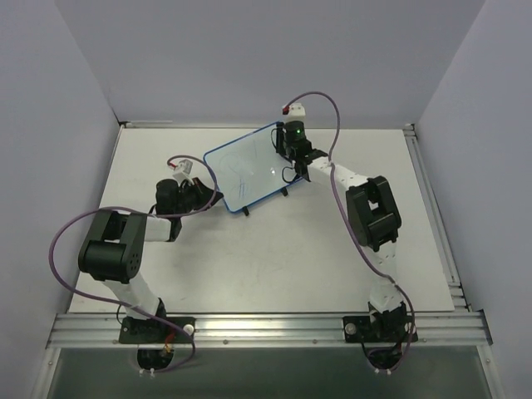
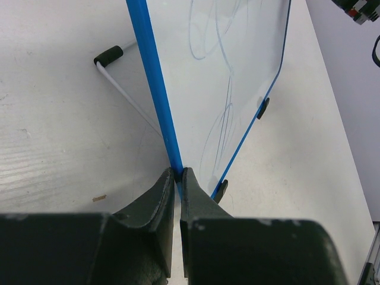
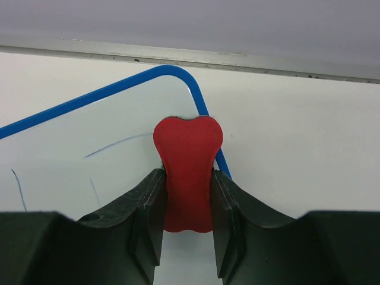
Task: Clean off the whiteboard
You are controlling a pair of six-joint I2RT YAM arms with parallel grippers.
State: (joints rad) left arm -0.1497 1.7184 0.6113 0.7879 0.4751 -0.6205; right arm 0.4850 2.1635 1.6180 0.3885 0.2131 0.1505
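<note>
On my screens: two arms point(image 1: 370, 212), one table point(image 1: 274, 266), one whiteboard point(image 1: 249, 170), one red eraser point(image 3: 188, 160). The whiteboard stands tilted on the table, towards the far middle, between the two grippers. Left gripper point(image 2: 179, 173): one, fingers closed narrow and pinching the board's blue rim point(image 2: 151, 77) at its lower end. Right gripper point(image 3: 189, 178): one, fingers clamped on the waist of the eraser, whose rounded tip lies over the board's far rounded corner; I cannot tell how hard it presses. Feet point(image 2: 263, 108): two, small and black, clipped along the lower rim, visible from above and from the left wrist. Wire prop point(image 2: 108, 55): one, white with a black tip, resting on the table behind the board; only the left wrist camera shows it. The eraser shows clearly only in the right wrist view; from above it is hidden under the wrist. Green light point(image 1: 294, 130): one, on the right wrist, seen only from above. Blue strokes point(image 2: 222, 127): several faint loops and lines on the white face, clearest from the left wrist, three short ones in the right wrist view; I cannot read them as letters or words.
</note>
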